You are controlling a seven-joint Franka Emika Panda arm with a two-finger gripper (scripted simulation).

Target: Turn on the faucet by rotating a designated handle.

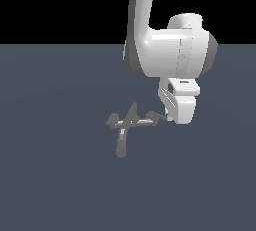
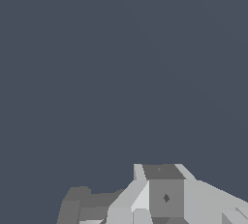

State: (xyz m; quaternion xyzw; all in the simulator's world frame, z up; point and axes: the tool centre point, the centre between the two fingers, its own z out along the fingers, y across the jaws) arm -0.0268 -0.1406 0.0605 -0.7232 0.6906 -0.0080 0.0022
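flat even light, shadowless, coarse blocky render.

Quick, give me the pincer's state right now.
Pincer: cannot be told. It sits at the end of the faucet on the exterior view's right, fingers hidden behind the white hand.

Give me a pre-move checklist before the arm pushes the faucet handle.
1. Faucet in sight in the exterior view: ok.
2. Gripper down at crossbar height, at the faucet's end on the exterior view's right: ok.
3. Contact with the handle: cannot tell; the gripper body hides the fingertips.
4. Jaws open or shut: cannot tell in either view.
5. Spout out of the gripper's way: ok; it points toward the camera, apart from the gripper.
6. Handle in the wrist view: not ok; only grey blocks show.
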